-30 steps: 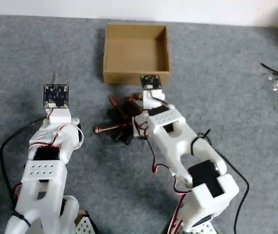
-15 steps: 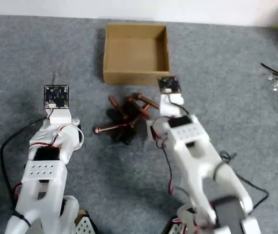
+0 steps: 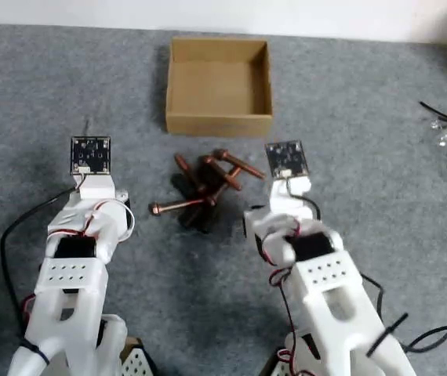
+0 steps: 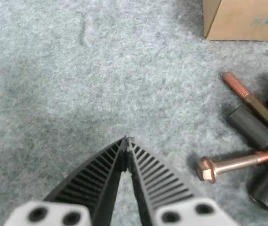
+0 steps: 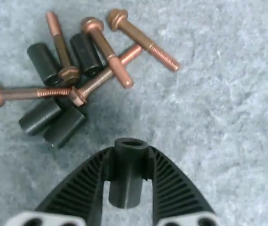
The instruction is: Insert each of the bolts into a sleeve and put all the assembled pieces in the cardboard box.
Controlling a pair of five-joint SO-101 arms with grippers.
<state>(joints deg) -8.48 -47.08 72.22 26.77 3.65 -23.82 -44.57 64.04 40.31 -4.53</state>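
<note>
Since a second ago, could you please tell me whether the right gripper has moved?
Yes. The right gripper, shut on a sleeve, has pulled back from the cardboard box, moving down and rightward in the high view.

The high camera is fixed well above and looks steeply down on the grey tabletop [image 3: 380, 102]. It takes in the cardboard box [image 3: 218, 78] at the far side and the heap of bolts and sleeves [image 3: 200, 204] in front of it. Each wrist camera sits just behind its own claw and looks along the fingers [image 4: 101, 174], close over the tabletop. The left one faces past the left claw [image 4: 126, 141] to a corner of the box [image 4: 242, 19] and the heap's edge [image 4: 249, 126]. The right one faces past the right claw [image 5: 128, 150] and the sleeve [image 5: 127, 174] clamped in it to the whole heap [image 5: 106, 73]. All three views share the heap.
</note>
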